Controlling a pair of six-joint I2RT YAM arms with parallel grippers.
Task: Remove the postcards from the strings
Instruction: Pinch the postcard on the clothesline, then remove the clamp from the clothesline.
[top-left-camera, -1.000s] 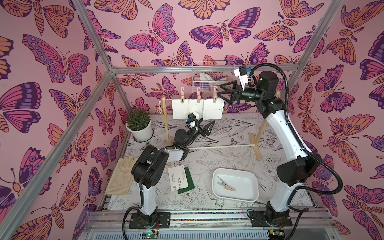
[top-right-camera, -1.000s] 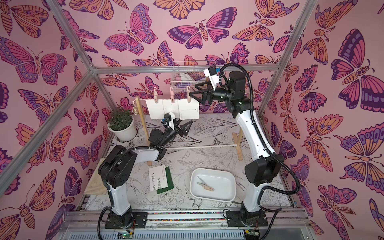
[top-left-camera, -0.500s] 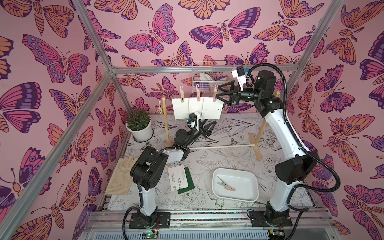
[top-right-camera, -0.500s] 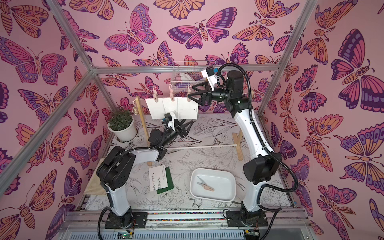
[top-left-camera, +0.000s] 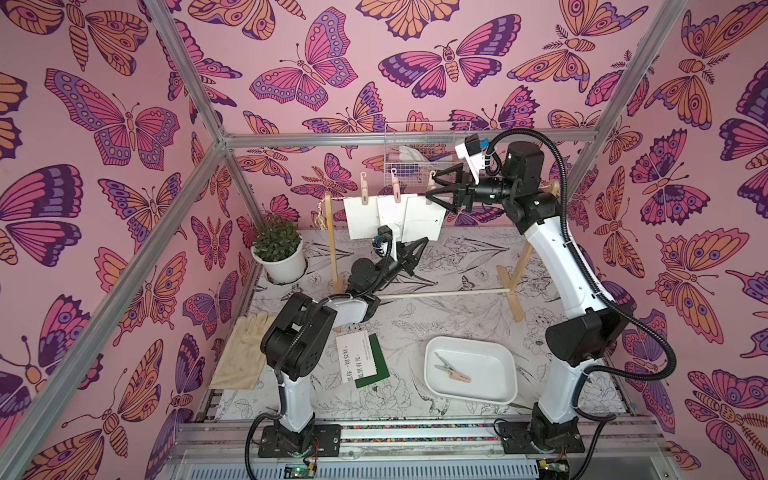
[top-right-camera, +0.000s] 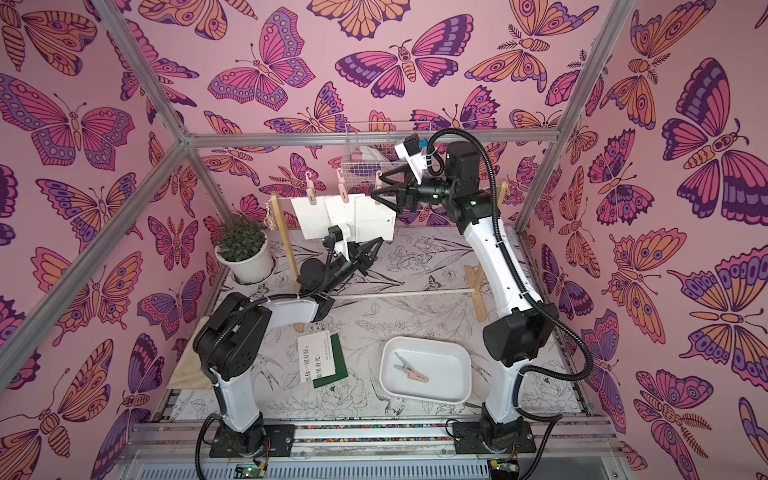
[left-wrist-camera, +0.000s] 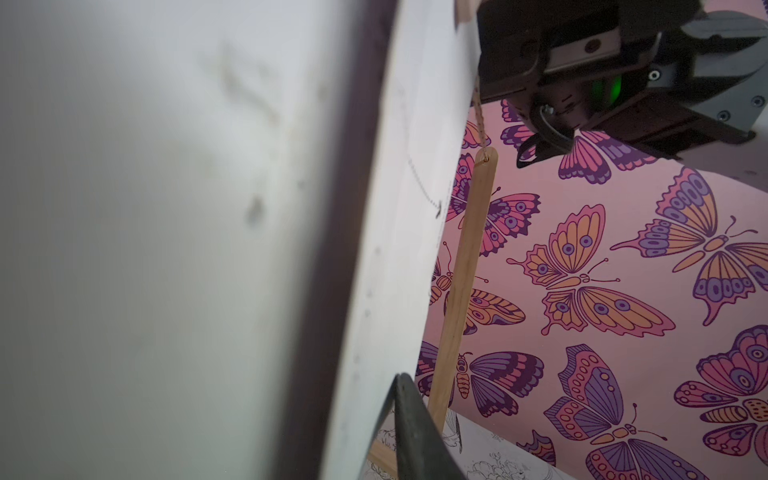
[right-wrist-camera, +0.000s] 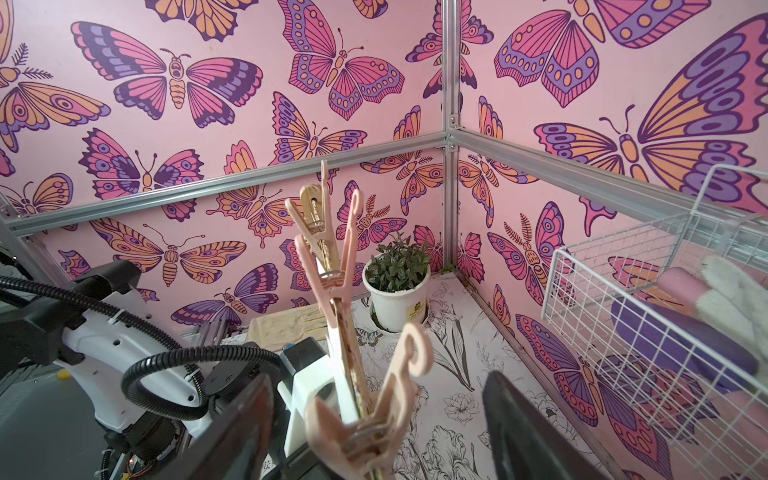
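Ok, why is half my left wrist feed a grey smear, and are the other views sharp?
Left wrist: a postcard right at the lens, defocused; wall behind sharp. Right wrist: clothespins crisp. Both top views: even light, sharp.

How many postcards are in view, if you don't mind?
5: three hang from the string, left card, middle card, right card; on the table, a white card overlaps a green card. None seems hidden.

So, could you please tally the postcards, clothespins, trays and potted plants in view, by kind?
Postcards: 5 (3 hanging, 2 lying flat)
Clothespins: 4 (3 on the string, 1 in the tray)
Tray: 1
Potted plant: 1
Total: 11
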